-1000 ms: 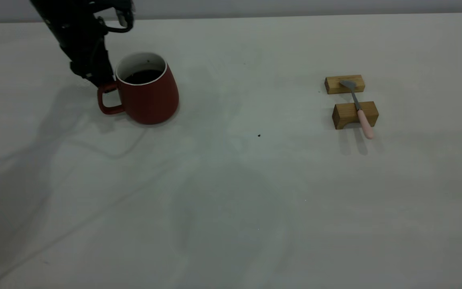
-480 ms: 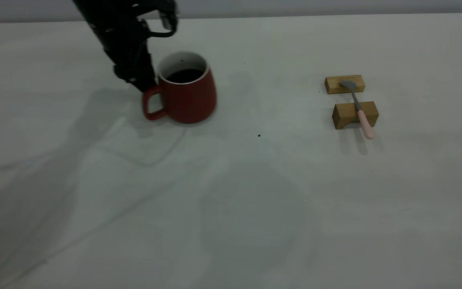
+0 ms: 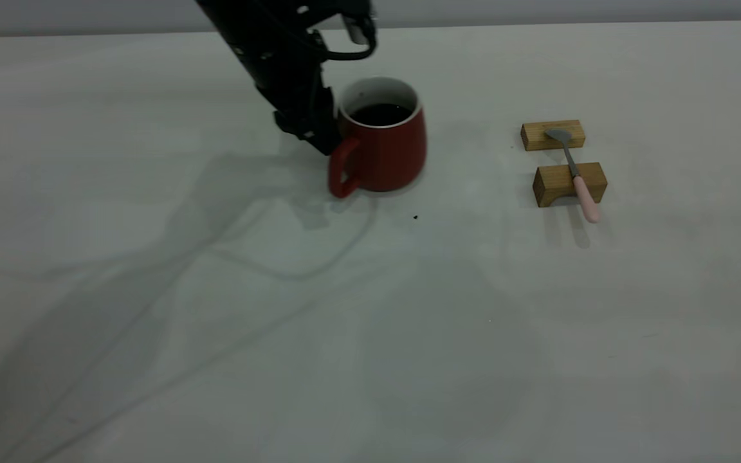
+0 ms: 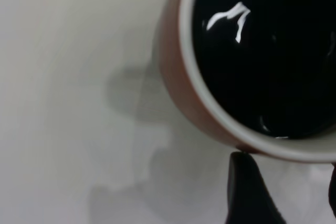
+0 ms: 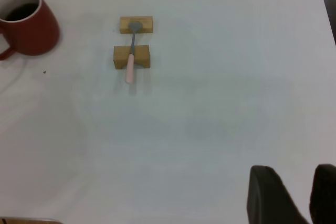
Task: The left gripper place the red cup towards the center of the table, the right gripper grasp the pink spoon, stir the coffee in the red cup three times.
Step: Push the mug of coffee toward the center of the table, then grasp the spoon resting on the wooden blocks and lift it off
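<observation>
No brand, label or writing can be read on any object. The left tool (image 3: 329, 138) stands at the handle of the red cup (image 3: 383, 138), its black fingers (image 4: 251, 190) part open and pushing against the cup wall beside the red loop handle. The cup sits upright on the surface (image 3: 216, 321), just above the centre of the exterior view, at about 12 o'clock from the tiny black speck (image 3: 415, 217), with its handle turned toward 8 o'clock. The coffee (image 3: 380, 114) fills the cup partway, dark and glossy; the left wrist view shows a bright reflection on its face.

Compared with one second ago, the cup and the left tool have travelled together from the far-left part of the surface toward 3 o'clock, and now lie near the middle; the part-open fingers push the cup along.

The pink spoon (image 3: 575, 173) has not moved. It lies across two wooden blocks (image 3: 568, 183) at about 3 o'clock from the cup, well apart from it, its grey bowl on the far block and its pink handle overhanging the near block.

The right tool (image 5: 294, 195) hangs above bare surface, away from cup and spoon, with a gap showing between its two fingers and nothing held.
</observation>
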Available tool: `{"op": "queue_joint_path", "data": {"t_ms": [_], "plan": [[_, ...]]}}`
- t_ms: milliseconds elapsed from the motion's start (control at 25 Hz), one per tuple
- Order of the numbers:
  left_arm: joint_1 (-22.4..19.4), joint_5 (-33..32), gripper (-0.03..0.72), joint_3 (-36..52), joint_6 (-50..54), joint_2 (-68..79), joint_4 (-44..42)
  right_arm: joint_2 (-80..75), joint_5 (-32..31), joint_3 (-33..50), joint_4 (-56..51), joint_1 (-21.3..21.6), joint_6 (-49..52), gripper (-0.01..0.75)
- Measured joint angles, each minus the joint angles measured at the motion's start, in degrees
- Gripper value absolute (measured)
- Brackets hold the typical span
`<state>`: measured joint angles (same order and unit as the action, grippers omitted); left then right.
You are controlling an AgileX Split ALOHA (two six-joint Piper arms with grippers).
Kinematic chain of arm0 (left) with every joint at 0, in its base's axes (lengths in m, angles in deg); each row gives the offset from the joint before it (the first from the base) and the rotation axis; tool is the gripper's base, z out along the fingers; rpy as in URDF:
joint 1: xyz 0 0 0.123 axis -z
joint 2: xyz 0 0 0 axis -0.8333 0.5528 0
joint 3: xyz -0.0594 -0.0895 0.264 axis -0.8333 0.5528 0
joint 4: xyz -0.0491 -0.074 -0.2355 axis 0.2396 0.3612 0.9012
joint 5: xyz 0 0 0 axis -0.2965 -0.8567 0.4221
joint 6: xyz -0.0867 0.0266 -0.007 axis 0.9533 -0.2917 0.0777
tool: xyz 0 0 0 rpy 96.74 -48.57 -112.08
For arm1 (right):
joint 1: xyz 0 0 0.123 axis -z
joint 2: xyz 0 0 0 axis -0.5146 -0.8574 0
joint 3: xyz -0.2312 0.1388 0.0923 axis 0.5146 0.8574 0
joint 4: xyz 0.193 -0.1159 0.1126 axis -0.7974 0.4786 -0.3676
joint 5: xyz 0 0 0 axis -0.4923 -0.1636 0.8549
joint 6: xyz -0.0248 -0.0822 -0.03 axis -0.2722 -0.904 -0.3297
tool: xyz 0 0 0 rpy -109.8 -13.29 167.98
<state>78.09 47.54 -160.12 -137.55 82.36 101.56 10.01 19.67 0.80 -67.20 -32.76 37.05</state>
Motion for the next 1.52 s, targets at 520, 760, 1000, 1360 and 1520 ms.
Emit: {"op": "queue_joint_path", "data": {"t_ms": [520,760,1000,1360,1520], "plan": [[-6.01,-13.75,0.446,0.00,20.71,-10.46,-18.16,0.00,0.00,0.00,0.00,0.00,0.00,0.238],[-7.83,-26.38,0.446,0.00,42.79,-25.65,-29.09,0.00,0.00,0.00,0.00,0.00,0.00,0.238],[-7.82,-35.57,0.446,0.09,52.28,-41.18,-29.52,0.00,0.00,0.00,0.00,0.00,0.00,0.238],[-7.82,-35.57,0.446,10.69,59.54,-64.73,-24.23,0.05,0.00,0.00,0.00,0.00,0.00,0.238],[-7.82,-35.57,0.446,23.01,63.23,-77.39,-23.82,0.05,0.00,0.00,0.00,0.00,0.00,0.238]]}}
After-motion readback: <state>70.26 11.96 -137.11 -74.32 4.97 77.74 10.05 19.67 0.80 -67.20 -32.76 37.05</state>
